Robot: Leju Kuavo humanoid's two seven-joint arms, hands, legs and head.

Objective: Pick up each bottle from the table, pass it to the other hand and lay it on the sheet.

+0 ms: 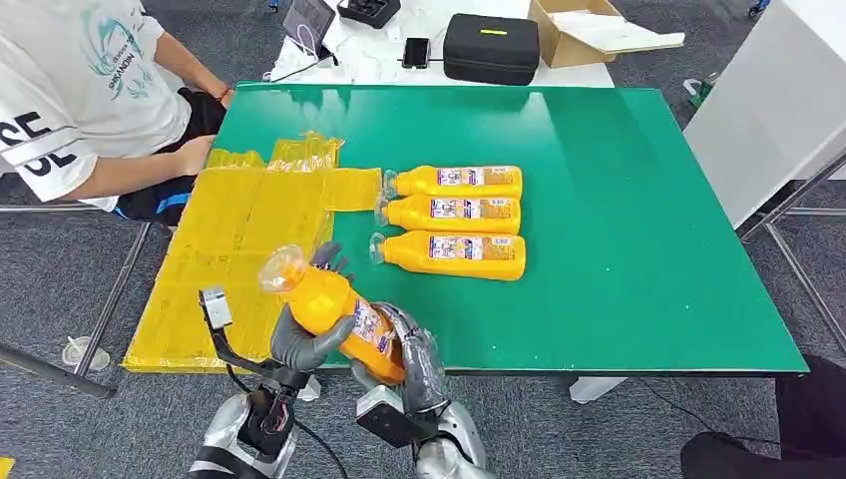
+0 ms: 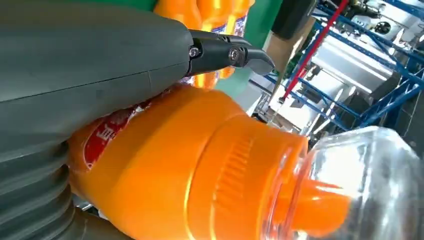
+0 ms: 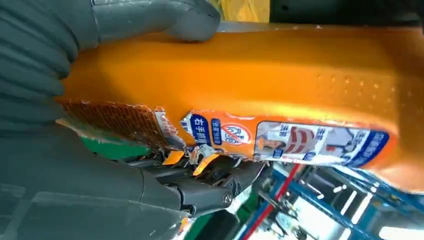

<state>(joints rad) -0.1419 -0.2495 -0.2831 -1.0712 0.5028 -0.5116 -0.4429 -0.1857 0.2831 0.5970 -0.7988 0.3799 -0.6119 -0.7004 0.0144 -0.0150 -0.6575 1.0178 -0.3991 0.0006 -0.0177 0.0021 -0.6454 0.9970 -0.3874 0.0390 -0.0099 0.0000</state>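
1. Head view. Both hands meet low in the picture, at the near edge of the green bench (image 1: 638, 200), around one orange bottle (image 1: 334, 304) that is tilted, its clear cap toward the yellow sheet (image 1: 239, 249). The left hand (image 1: 304, 344) is open around the upper body just below the cap; the right hand (image 1: 419, 359) closes round the base end. The bottle hangs above the near bench edge, just beside the sheet's right margin. It looks to be mid-handover.
2. Head view, counts. Three more bottles (image 1: 454, 212) lie on their sides in a row on the bare bench, just right of the sheet, caps toward it. That makes four bottles in all, with none lying flat on the sheet yet. A person (image 1: 60, 110) sits at the far left, a hand resting by the sheet's far edge.
3. Left wrist view. The left hand's thumb and dark fingers (image 2: 225, 52) are open around the bottle's shoulder, beside the ribbed collar and the transparent cap (image 2: 370, 180). The plastic looks glossy and stiff, so probably slippery; I would grip the body, not the cap, which may come off.
4. Right wrist view. The right hand's thumb (image 3: 165, 17) and fingers clamp the flat labelled side. The label (image 3: 280, 137) is torn and peeling, a poor place to hold. Full of liquid, the bottle is likely fairly heavy.
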